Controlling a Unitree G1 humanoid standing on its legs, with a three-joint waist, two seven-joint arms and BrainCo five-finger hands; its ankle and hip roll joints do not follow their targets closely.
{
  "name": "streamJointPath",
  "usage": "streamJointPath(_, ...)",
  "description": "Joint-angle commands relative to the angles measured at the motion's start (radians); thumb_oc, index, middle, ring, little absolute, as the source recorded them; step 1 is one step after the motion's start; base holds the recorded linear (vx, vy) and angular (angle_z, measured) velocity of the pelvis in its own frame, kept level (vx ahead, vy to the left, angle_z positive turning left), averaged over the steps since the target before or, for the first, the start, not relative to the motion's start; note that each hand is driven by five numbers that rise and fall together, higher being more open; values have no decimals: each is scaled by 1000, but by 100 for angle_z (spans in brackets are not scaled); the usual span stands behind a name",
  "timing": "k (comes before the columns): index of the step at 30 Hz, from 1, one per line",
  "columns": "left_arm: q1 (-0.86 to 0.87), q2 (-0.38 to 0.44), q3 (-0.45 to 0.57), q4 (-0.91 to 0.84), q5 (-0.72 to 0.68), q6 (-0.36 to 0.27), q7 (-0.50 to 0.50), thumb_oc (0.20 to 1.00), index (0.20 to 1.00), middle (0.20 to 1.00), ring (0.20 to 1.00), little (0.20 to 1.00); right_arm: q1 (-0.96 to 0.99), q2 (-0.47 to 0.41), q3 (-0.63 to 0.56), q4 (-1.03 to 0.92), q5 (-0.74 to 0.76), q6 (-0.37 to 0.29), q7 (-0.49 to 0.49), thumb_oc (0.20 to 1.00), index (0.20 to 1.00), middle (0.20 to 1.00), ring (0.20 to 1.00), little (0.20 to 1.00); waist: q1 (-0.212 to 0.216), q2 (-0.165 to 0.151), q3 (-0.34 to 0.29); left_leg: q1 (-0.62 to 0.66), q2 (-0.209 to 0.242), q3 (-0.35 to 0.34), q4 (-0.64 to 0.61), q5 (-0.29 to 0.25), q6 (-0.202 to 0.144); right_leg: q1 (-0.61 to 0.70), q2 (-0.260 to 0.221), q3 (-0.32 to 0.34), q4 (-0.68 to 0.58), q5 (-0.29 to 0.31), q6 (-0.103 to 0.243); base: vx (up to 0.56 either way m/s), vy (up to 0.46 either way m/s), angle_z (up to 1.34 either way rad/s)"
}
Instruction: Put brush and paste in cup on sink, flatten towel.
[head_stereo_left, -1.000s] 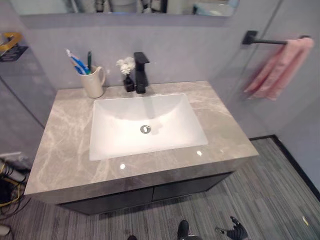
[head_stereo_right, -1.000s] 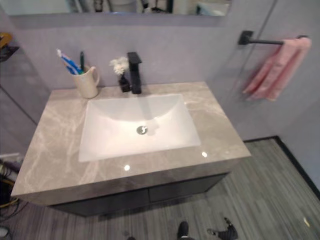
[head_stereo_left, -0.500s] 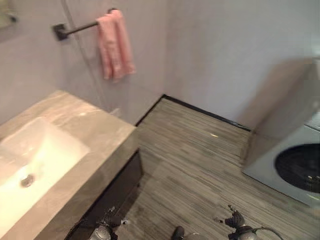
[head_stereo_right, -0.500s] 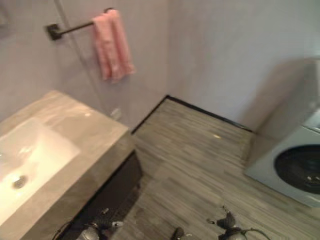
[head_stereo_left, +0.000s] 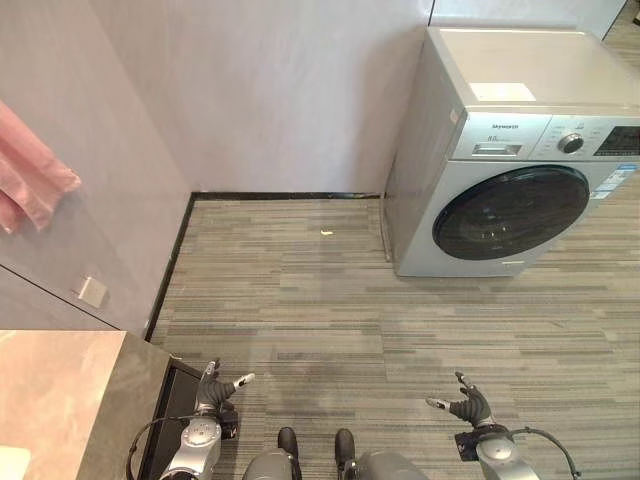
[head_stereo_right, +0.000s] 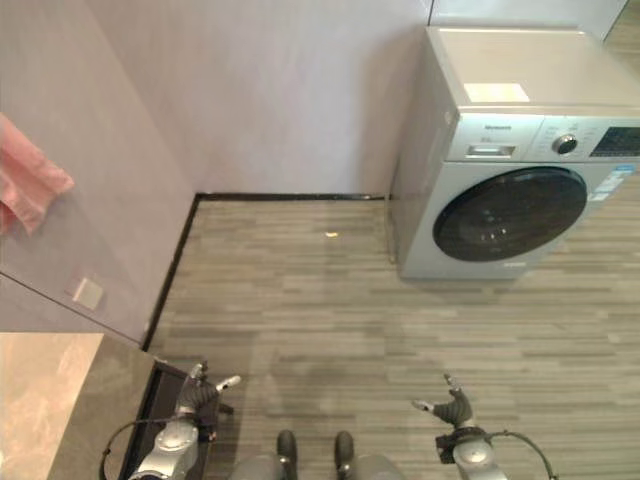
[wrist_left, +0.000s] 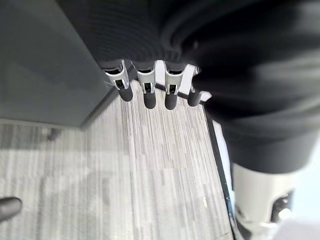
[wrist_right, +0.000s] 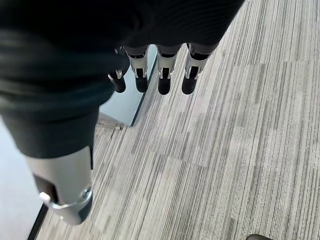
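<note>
Towel (head_stereo_left: 35, 185) on wall, left

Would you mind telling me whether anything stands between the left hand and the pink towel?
Nothing visible does: the left hand hangs open beside the vanity counter, and the pink towel hangs on the wall above that.

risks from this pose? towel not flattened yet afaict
1. The pink towel sits at the far left edge of the head views, bunched; a reach from here would be poorly seen.
2. The left hand hangs open beside the counter corner; lifting it may clip the edge.
3. The right hand is open, far from the towel.
</note>
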Motion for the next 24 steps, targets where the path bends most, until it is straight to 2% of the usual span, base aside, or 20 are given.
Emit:
streamJointPath(1, 1, 31, -28, -24, -8, -53, 24, 1000, 1000, 1000, 1000, 1000, -44, 19, -41, -62, 74, -71, -12, 1000, 1000, 1000, 1000, 1000, 10, 2, -2, -49, -15, 29, 199, -127, 39, 31, -120, -61, 131, -66, 109, 178, 107, 17)
streamJointPath(4, 7, 29, -41, -48, -8, -57, 18, 1000, 1000, 1000, 1000, 1000, -46, 26, -47, -55, 85, -70, -9, 1000, 1000, 1000, 1000, 1000, 12, 5, -13, -17, -28, 27, 168, -142, 55, 40, -129, -59, 148, -55, 132, 171, 125, 5)
streamJointPath(5, 16, 35, -45, -84, -11, -59, 16, 1000, 1000, 1000, 1000, 1000, -38, 32, -52, -79, 103, -73, -5, 1000, 1000, 1000, 1000, 1000, 13, 7, -12, 7, -39, 26, 146, -149, 66, 15, -140, -58, 213, -20, 158, 103, 139, 4)
streamJointPath(6, 20, 41, -51, -115, -9, -59, 18, 1000, 1000, 1000, 1000, 1000, -35, 35, -56, -93, 105, -71, -3, 1000, 1000, 1000, 1000, 1000, 11, 4, -3, 36, -55, 34, 128, -159, 79, -22, -163, -48, 288, 65, 205, 135, 196, 5)
streamJointPath(7, 20, 42, -52, -117, -4, -59, 21, 1000, 1000, 1000, 1000, 1000, -38, 36, -49, -91, 95, -68, -4, 1000, 1000, 1000, 1000, 1000, 9, 4, 5, 56, -64, 41, 110, -161, 86, -51, -180, -32, 335, 141, 230, 105, 185, -19)
streamJointPath(8, 19, 48, -52, -130, -3, -60, 23, 1000, 1000, 1000, 1000, 1000, -42, 35, -40, -106, 81, -66, -3, 1000, 1000, 1000, 1000, 1000, 5, 11, 19, 67, -63, 42, 108, -165, 91, -77, -187, -24, 395, 179, 234, 296, 198, -28)
streamJointPath(9, 22, 48, -49, -135, 6, -57, 30, 1000, 1000, 1000, 1000, 1000, -35, 32, -41, -140, 45, -60, -7, 1000, 1000, 1000, 1000, 1000, -9, 26, 26, 116, -67, 30, 83, -178, 92, -159, -193, -27, 431, 160, 221, 265, 139, -33)
streamJointPath(11, 20, 47, -52, -134, 8, -58, 30, 1000, 1000, 1000, 1000, 1000, -33, 32, -43, -145, 43, -61, -7, 1000, 1000, 1000, 1000, 1000, -18, 25, 26, 138, -74, 23, 69, -186, 88, -172, -198, -35, 382, 154, 217, 273, 48, -10)
streamJointPath(12, 13, 46, -46, -118, 4, -58, 30, 1000, 1000, 1000, 1000, 1000, -37, 30, -44, -149, 43, -62, -12, 1000, 1000, 1000, 1000, 1000, -25, 24, 27, 156, -78, 23, 54, -195, 82, -191, -206, -45, 313, 156, 212, 450, -36, 3)
streamJointPath(13, 0, 42, -38, -87, 2, -55, 33, 1000, 1000, 1000, 1000, 1000, -51, 26, -39, -134, 39, -60, -18, 1000, 1000, 1000, 1000, 1000, -34, 15, 22, 187, -85, 21, 30, -211, 68, -210, -240, -86, 155, 174, 211, 493, -77, 8)
streamJointPath(14, -3, 39, -34, -73, 5, -53, 33, 1000, 1000, 1000, 1000, 1000, -55, 25, -33, -129, 31, -57, -20, 1000, 1000, 1000, 1000, 1000, -42, 11, 20, 213, -87, 18, 14, -219, 60, -223, -242, -98, 73, 191, 215, 543, -129, 2)
streamJointPath(15, -13, 43, -29, -66, 16, -59, 51, 1000, 1000, 1000, 1000, 1000, -56, 14, -29, -145, 17, -60, -26, 1000, 1000, 1000, 1000, 1000, -53, 8, 9, 242, -83, 9, -6, -216, 44, -213, -226, -93, 5, 199, 216, 448, -129, -1)
streamJointPath(16, -3, 38, -32, -63, 15, -53, 42, 1000, 1000, 1000, 1000, 1000, -33, 19, -33, -144, 21, -57, -23, 1000, 1000, 1000, 1000, 1000, -57, 13, 2, 254, -77, -11, -8, -210, 35, -185, -207, -70, -2, 190, 220, 434, -128, 3)
streamJointPath(17, 7, 39, -29, -49, 13, -53, 37, 1000, 1000, 1000, 1000, 1000, -27, 24, -34, -135, 32, -55, -18, 1000, 1000, 1000, 1000, 1000, -56, 14, -5, 254, -69, -11, -2, -208, 28, -164, -188, -49, -4, 183, 206, 420, -123, 29)
streamJointPath(18, 13, 32, -28, -31, 12, -52, 36, 1000, 1000, 1000, 1000, 1000, -22, 25, -31, -124, 41, -57, -12, 1000, 1000, 1000, 1000, 1000, -61, 18, -16, 251, -57, -18, 17, -182, 9, -142, -160, -28, -12, 172, 192, 384, -141, 37)
streamJointPath(19, 16, 31, -23, -28, 5, -53, 34, 1000, 1000, 1000, 1000, 1000, -18, 18, -30, -125, 38, -58, -9, 1000, 1000, 1000, 1000, 1000, -56, 20, -22, 222, -39, -18, 75, -120, -16, -122, -145, -42, -28, 158, 168, 347, -184, 50)
streamJointPath(21, 3, 30, -26, -19, -8, -54, 25, 1000, 1000, 1000, 1000, 1000, -19, 1, -32, -121, 34, -63, -13, 1000, 1000, 1000, 1000, 1000, -49, 11, -6, 102, -4, -38, 306, 2, -61, -68, -125, -67, -66, 139, 126, 221, -218, 33)
streamJointPath(22, 3, 31, -25, -19, -8, -54, 25, 1000, 1000, 1000, 1000, 1000, -19, 2, -32, -121, 34, -63, -13, 1000, 1000, 1000, 1000, 1000, -52, 10, -10, 98, -6, -40, 305, 5, -60, -71, -127, -69, -68, 141, 126, 231, -274, 38)
streamJointPath(23, -12, 40, -33, -20, -7, -57, 21, 1000, 1000, 1000, 1000, 1000, -18, -19, -43, -132, 36, -66, -15, 1000, 1000, 1000, 1000, 1000, -35, -11, 24, 16, 10, -20, 444, 38, -65, -29, -131, -92, -80, 113, 98, 240, -225, 36)
streamJointPath(24, -17, 43, -35, -24, -6, -57, 22, 1000, 1000, 1000, 1000, 1000, -16, -27, -47, -129, 36, -66, -16, 1000, 1000, 1000, 1000, 1000, -27, -14, 31, -24, 16, -7, 453, 38, -65, -10, -134, -102, -88, 102, 94, 242, -223, 30)
